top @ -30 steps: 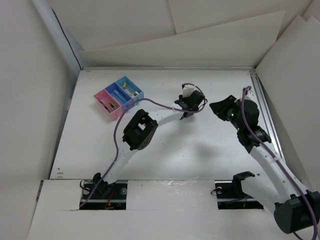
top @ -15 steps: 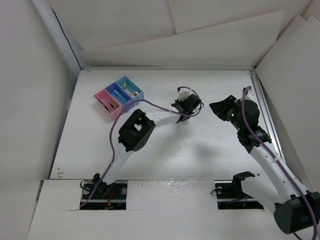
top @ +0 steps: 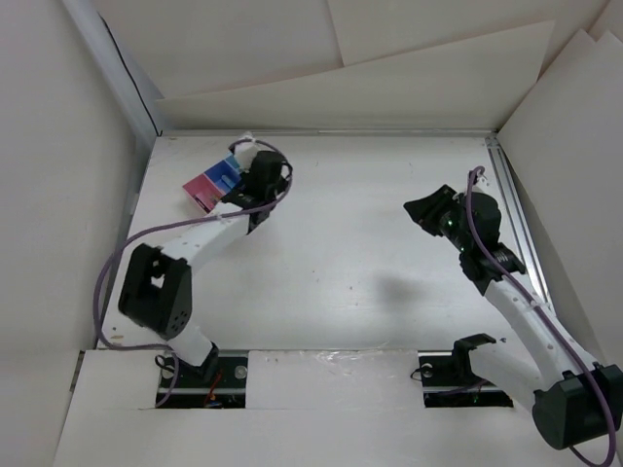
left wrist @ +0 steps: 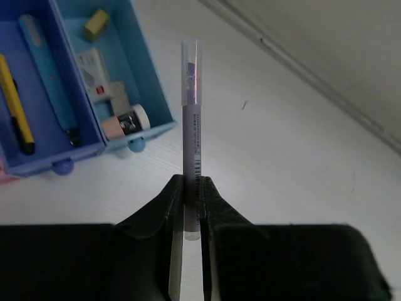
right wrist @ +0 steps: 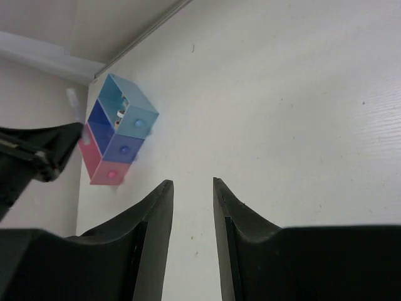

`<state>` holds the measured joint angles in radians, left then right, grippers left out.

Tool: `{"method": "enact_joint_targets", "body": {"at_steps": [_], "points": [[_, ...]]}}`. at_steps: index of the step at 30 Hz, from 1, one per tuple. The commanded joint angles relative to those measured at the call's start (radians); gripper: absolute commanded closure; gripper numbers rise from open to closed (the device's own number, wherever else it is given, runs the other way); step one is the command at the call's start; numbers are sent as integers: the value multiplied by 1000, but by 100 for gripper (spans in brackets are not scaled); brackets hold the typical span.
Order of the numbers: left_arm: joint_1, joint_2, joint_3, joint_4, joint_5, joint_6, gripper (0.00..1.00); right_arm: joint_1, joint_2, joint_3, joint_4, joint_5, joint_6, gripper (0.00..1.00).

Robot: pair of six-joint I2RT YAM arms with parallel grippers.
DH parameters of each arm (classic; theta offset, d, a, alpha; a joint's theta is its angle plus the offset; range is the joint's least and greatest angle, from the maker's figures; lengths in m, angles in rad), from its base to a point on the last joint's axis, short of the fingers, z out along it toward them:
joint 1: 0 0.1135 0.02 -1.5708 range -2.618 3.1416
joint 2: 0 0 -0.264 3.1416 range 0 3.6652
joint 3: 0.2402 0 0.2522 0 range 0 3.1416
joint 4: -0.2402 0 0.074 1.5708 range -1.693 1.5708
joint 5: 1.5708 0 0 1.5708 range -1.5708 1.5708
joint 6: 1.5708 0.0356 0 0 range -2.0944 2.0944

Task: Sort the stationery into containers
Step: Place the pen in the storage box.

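Left gripper (left wrist: 191,183) closed hard, dark fingers (left wrist: 156,216) pinching the lower end of a thin pen (left wrist: 191,125) and nothing else. Pen upright in the wrist view: greyish barrel with a barcode, clear cap with purple inside at the far end. Cap end out over bare table (left wrist: 282,157), just beside the outer wall of the light blue bin (left wrist: 153,81), not inside any compartment. In that bin, a few stubby pieces (left wrist: 94,66): one yellowish, one white with red print, one round-ended in tan and white. Joined to its other side, a darker blue bin (left wrist: 44,160) with a yellow pen (left wrist: 15,103) and a pale blue pen (left wrist: 49,78) lying lengthwise. Next in the row, the pink bin (top: 202,185), plainer from above, at the far left of the table, with the head of the left arm over the blue end of the row. Well apart, on the right side of the table, right gripper (right wrist: 191,188) held above the surface, fingers parted with a clear gap, nothing between them, facing the row of bins across the white top
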<state>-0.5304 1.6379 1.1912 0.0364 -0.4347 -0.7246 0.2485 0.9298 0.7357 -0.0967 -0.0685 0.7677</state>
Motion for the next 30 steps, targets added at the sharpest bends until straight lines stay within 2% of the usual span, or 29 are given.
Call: {"method": "enact_joint_targets", "body": {"at_steps": [1, 2, 7, 15, 21, 26, 30], "points": [[71, -104, -96, 57, 19, -68, 100, -5, 23, 7, 35, -24, 5, 62], [140, -139, -140, 66, 31, -82, 100, -5, 23, 7, 35, -24, 5, 62], [319, -210, -264, 126, 100, -139, 100, 5, 23, 7, 35, -24, -4, 62], [329, -121, -205, -18, -41, -127, 100, 5, 33, 7, 35, -33, -4, 62], [394, -73, -180, -67, -32, -127, 100, 5, 33, 7, 35, -33, -4, 62], [394, -62, -193, -44, -21, -127, 100, 5, 33, 7, 35, -33, -4, 62], [394, -62, -171, -64, -30, -118, 81, 5, 43, 7, 35, -33, -4, 62]]}}
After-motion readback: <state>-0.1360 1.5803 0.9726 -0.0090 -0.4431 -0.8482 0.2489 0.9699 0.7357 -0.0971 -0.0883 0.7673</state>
